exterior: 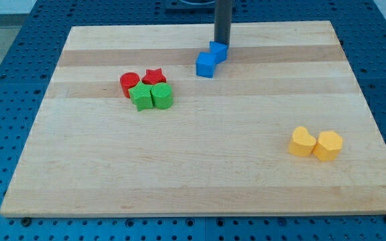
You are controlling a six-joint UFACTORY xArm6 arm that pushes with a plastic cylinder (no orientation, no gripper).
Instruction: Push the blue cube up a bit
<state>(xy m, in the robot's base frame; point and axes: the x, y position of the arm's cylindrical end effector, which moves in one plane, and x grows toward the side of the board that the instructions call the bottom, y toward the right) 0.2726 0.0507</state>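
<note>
The pale wooden surface [200, 174] lay bare across its lower left. At the view's left, a red cylinder block [129, 83] and red star block [154, 75] sat against two green blocks [140, 98] [161, 96], shapes unclear. Near the top edge, the blue cube block [206, 65] touched a second blue block [218, 51], partly hidden and indistinct, little room remaining above them. My tip [220, 44], the dark rod's end effector, held nothing and stood just behind that second block; its upper shaft was cropped. At the right, two yellow blocks [302, 142] [328, 145] touched.
</note>
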